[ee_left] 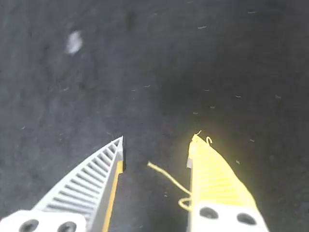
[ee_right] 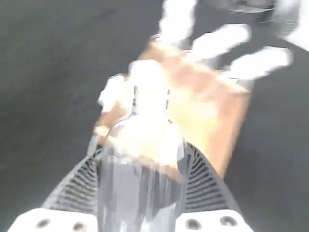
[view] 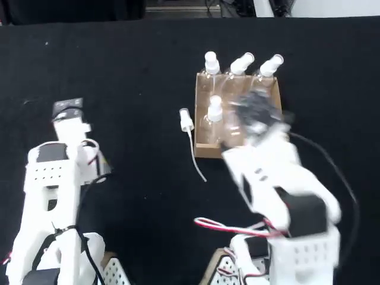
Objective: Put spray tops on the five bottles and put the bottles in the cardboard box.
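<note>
Over the cardboard box (view: 205, 149), right of centre in the high view, my right claw (view: 256, 116) is clamped on the body of a clear bottle (ee_right: 140, 179). I cannot tell whether the white cap blurred above it is its own. A row of three capped bottles (view: 241, 64) lies along the box's upper edge, and a fourth bottle (view: 215, 110) is lower left inside it. One loose spray top (view: 186, 122) lies on the black table (view: 136, 83) just left of the box, its thin tube trailing toward the bottom of the frame. I judge the bottle light, smooth and easily dented, so I'd hold it mid-body, gently. The top I'd take by its head, not the floppy tube. At far left, my left claw (ee_left: 157, 145) hangs spread with nothing between its fingers.
</note>
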`<state>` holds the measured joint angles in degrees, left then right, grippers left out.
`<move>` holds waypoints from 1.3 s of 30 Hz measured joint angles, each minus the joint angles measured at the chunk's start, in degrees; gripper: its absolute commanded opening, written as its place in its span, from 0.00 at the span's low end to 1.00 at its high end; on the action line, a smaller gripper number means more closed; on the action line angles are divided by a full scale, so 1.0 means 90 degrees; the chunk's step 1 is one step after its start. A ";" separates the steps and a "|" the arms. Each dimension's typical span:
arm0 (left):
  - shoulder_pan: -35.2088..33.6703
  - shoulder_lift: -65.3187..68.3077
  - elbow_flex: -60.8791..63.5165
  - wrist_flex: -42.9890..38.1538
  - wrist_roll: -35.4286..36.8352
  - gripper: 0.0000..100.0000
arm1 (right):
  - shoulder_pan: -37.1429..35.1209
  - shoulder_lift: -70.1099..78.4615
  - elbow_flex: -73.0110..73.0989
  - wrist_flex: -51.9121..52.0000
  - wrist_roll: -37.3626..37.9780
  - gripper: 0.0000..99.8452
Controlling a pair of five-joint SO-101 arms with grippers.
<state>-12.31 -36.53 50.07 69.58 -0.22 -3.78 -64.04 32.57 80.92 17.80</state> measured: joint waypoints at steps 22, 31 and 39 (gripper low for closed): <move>0.4249 0.0000 0.0479 -0.2969 0.2325 0.22 | 0.3429 -0.0342 0.2735 -0.1543 0.0049 0.01; 0.4611 0.0000 0.1485 -0.5177 0.3595 0.22 | 0.3937 -0.0342 0.2823 -0.1661 0.0049 0.01; 0.5070 0.0703 0.1416 -0.5314 0.3976 0.22 | 0.3966 -0.0342 0.2823 -0.1661 0.0049 0.01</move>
<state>33.32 -30.20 62.81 21.76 35.56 31.91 -67.12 57.98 65.98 18.24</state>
